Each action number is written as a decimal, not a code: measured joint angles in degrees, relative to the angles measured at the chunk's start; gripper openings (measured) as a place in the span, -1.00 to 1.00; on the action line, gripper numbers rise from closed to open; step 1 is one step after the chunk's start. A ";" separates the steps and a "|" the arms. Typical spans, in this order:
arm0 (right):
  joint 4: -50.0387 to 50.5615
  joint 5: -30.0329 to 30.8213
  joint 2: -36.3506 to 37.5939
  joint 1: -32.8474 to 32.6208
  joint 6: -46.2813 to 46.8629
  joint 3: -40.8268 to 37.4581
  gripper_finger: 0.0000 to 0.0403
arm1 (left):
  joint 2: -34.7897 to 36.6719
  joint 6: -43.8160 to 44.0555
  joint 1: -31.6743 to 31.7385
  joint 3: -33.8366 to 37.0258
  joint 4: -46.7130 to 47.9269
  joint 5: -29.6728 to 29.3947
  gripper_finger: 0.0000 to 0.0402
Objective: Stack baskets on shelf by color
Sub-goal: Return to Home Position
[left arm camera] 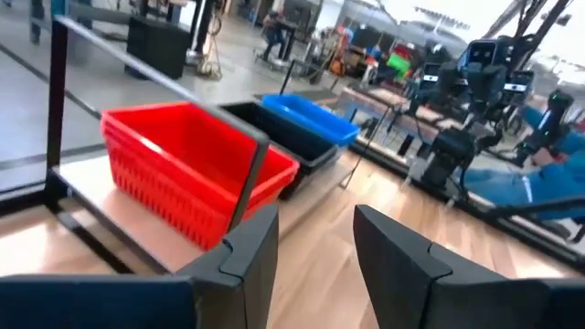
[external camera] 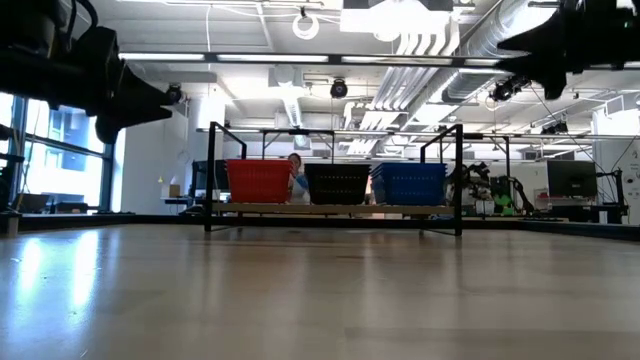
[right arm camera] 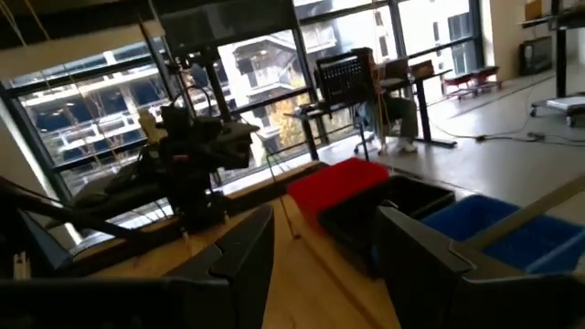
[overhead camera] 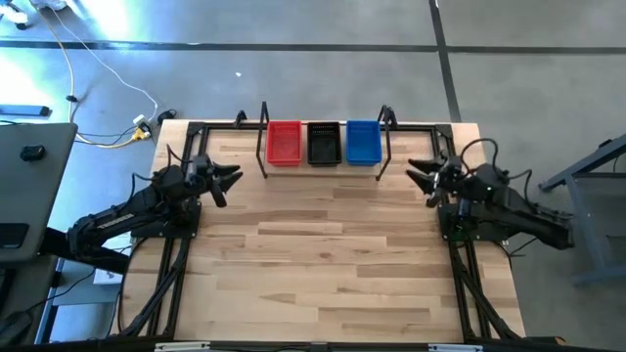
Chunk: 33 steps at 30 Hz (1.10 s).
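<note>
Left gripper (overhead camera: 230, 180) hovers over the table's (overhead camera: 323, 264) left side, fingers apart, nothing btwn them. Right gripper (overhead camera: 418, 173) mirrors it on the right, also spread & empty. Both point inward, each near an upright of the shelf (external camera: 335, 209). Shelf sits at the far edge w/ red baskets (overhead camera: 285, 143) left, black baskets (overhead camera: 324, 143) middle, blue baskets (overhead camera: 363, 142) right, side by side, sorted. Main risk, IMO: an arm swinging wide on retract clips a black rod, jolts the plank & shifts or tips a stack. Baskets look light, so even a small knock could skew them.
</note>
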<state>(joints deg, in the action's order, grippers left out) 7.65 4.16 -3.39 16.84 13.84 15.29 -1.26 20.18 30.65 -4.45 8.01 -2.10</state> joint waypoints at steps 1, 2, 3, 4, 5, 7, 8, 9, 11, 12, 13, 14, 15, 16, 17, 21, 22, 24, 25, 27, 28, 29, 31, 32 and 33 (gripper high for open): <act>-0.59 -0.31 0.65 0.00 0.58 -1.29 -0.15 | -0.02 0.07 0.00 0.00 0.70 -0.01 -0.34; -1.48 -0.82 1.33 0.00 0.98 -2.51 -0.15 | -0.02 0.10 0.00 0.00 1.60 -0.01 -0.34; -2.13 -1.24 2.04 0.00 1.30 -3.63 -0.15 | -0.06 0.14 0.00 0.00 2.64 0.02 -0.34; -2.46 -1.37 2.75 0.00 1.34 -4.69 -0.15 | -0.39 0.09 0.00 0.00 2.81 0.20 -0.34; -2.59 -1.40 3.28 -0.02 1.59 -5.78 -0.15 | -0.70 -0.09 0.02 0.00 2.54 0.21 -0.34; -2.60 -1.38 3.31 0.00 2.67 -7.57 -0.15 | -1.08 -0.69 0.02 0.00 2.45 0.19 -0.34; -2.53 -1.34 3.10 0.00 3.04 -8.15 -0.15 | -1.30 -0.73 0.02 0.00 2.58 0.17 -0.34; -2.81 -1.37 2.98 -0.01 3.67 -8.58 -0.15 | -1.59 -0.67 0.00 0.00 2.53 0.15 -0.34; -2.91 -1.45 3.20 0.00 4.28 -9.41 -0.15 | -1.97 -0.15 0.00 0.00 2.59 0.13 -0.34; -2.81 -1.77 3.19 0.00 4.28 -9.64 -0.15 | -2.12 0.21 0.02 0.00 2.55 0.12 -0.34; -2.70 -2.03 3.15 0.00 4.23 -9.74 -0.15 | -2.30 0.07 0.01 0.00 2.49 0.12 -0.34; -2.74 -2.27 3.12 0.00 4.15 -9.81 -0.15 | -2.44 -0.48 0.02 0.00 2.53 0.10 -0.34; -2.77 -2.41 3.13 0.00 4.07 -9.93 -0.15 | -2.55 -1.16 0.00 0.00 2.53 0.10 -0.34; -2.79 -2.70 3.14 0.00 3.89 -10.16 -0.15 | -2.56 -1.57 0.00 0.00 2.52 0.10 -0.34; -2.75 -2.99 3.14 0.00 3.87 -10.54 -0.15 | -2.56 -1.79 0.00 0.00 2.50 0.07 -0.34; -1.60 -4.36 3.12 -0.02 5.14 -12.03 -0.15 | -2.58 -1.85 0.00 0.00 2.51 -0.03 -0.34; -1.89 -4.39 3.04 -0.01 5.43 -12.30 -0.15 | -2.58 -1.81 0.02 0.00 2.52 -0.03 -0.34; -2.26 -4.21 2.80 0.00 5.35 -12.39 -0.15 | -2.58 -1.84 0.00 0.00 2.50 -0.03 -0.34; -2.26 -3.93 2.79 0.00 5.32 -12.39 -0.15 | -2.58 -1.88 0.01 0.00 2.50 -0.03 -0.34; -2.26 -3.67 2.63 0.00 5.64 -12.39 -0.15 | -2.58 -1.83 0.01 0.00 2.49 -0.03 -0.34; -2.26 -3.62 2.49 0.00 5.27 -12.39 -0.15 | -2.60 -1.86 0.02 0.00 2.49 -0.03 -0.34; -2.26 -3.56 2.38 0.00 4.12 -12.39 -0.15 | -2.60 -1.88 0.02 0.00 2.49 -0.03 -0.34; -2.26 -3.54 2.36 0.00 1.99 -12.39 -0.15 | -2.60 -1.83 0.00 0.00 2.49 -0.03 -0.34; -2.25 -3.52 2.36 0.00 1.55 -12.39 -0.15 | -2.60 -1.87 0.00 0.00 2.49 -0.03 -0.34; -2.25 -3.52 2.38 0.00 1.25 -12.39 -0.15 | -2.60 -1.88 0.01 0.00 2.49 -0.03 -0.34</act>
<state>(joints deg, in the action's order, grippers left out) 5.40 0.64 -1.02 16.84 15.09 2.90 -3.86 18.31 30.66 -4.45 10.50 -2.13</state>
